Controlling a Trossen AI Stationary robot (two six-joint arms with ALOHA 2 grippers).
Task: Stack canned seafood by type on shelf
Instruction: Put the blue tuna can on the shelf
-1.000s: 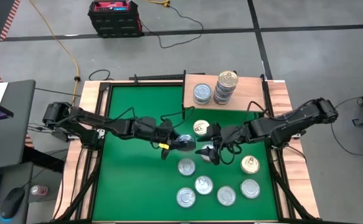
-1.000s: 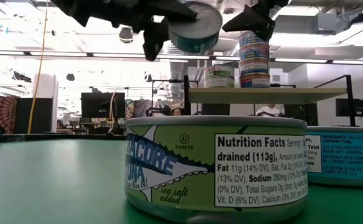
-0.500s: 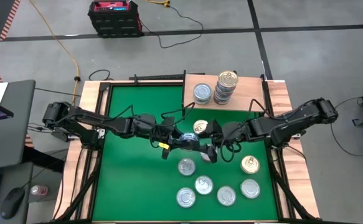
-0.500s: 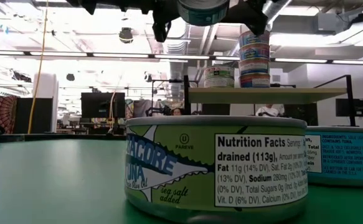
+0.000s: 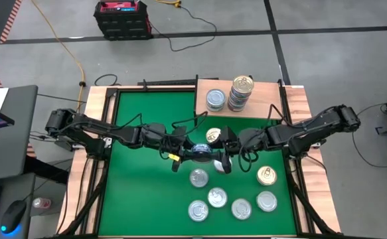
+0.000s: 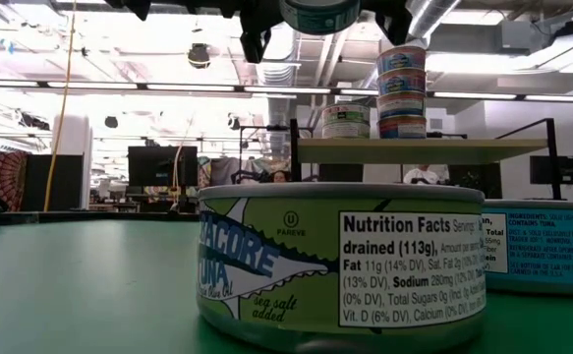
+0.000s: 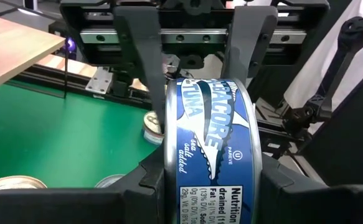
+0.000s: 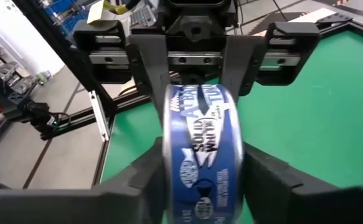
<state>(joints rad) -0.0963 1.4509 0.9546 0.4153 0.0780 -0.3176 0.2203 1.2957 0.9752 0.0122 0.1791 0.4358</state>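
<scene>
Left gripper (image 5: pixel 194 151) is out over the middle of the table, closed partway on a blue-label tin (image 5: pixel 203 152), one finger on each flat face. The tin is up in the air and on edge (the left wrist view shows the label band facing the camera), well clear of the mat (image 5: pixel 140 192).

It looks like a hand-off. The right gripper (image 5: pixel 214 157) has come in from the other side, and its fingers sit against the same two flat faces, so both arms have hold of it.

On handling, it's a stiff metal tin that won't dent at this squeeze, and it's probably fairly heavy for its size. The lid and base are smooth metal, so I'd guess it could slip or swivel if the grip is light. Pinching lid-to-base near the middle, like here, seems the safest hold, since the round wall would roll out of the fingers.

The shelf (image 5: pixel 265 107) is further back on the right, with one tin and a stack (image 5: pixel 241 93) on it.
</scene>
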